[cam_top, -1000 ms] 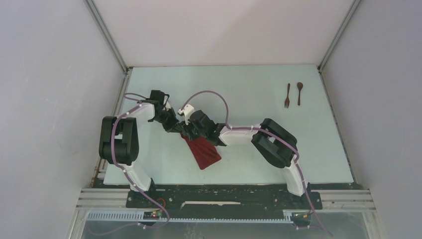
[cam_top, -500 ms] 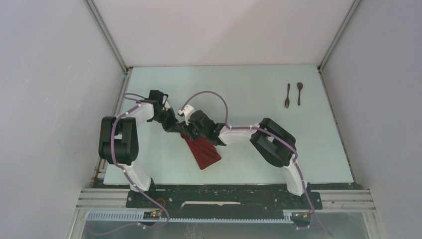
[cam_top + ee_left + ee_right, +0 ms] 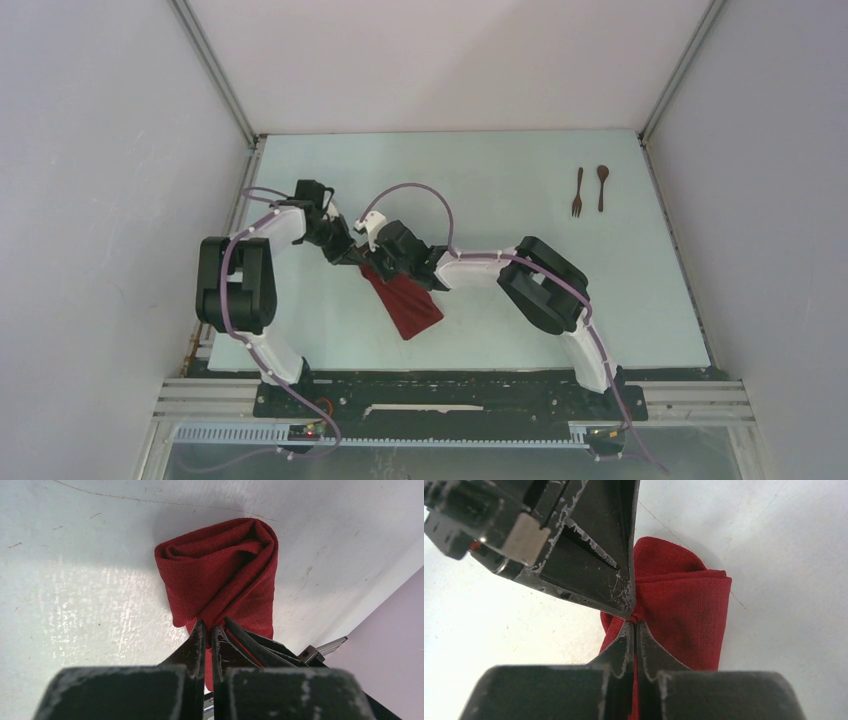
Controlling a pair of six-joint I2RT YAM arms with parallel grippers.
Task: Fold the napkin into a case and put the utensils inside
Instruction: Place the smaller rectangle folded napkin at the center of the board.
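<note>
- Nearest the camera, a black rail (image 3: 450,410) carries both arm bases along the desk's (image 3: 500,180) near edge.
- Just beyond it lies the napkin (image 3: 408,305), left of the desk's centre. It is already gathered into a narrow dark red oblong, set slantwise, with its free end pointing toward the near edge.
- At the cloth's far-left end the two arms meet. The left end effector (image 3: 207,630) is pinched closed on a bunched bit of the fabric. The right end effector (image 3: 634,630) is clamped on the same bunch, its tips touching the other's.
- From the left wrist the bundle shows layered folds and a rounded, looped end. Whether that loop forms a usable pocket I cannot tell.
- Judged from this, the folding is well along but not finished, since both arms are busy with the cloth.
- Well apart, at the far right, the fork (image 3: 577,192) and spoon (image 3: 602,187) lie side by side, untouched. Putting them inside is all yet to do.
- The desk top is pale, matte and lightly scratched.
- Plain light walls (image 3: 450,60) with metal corner posts close in the far side and both flanks.
</note>
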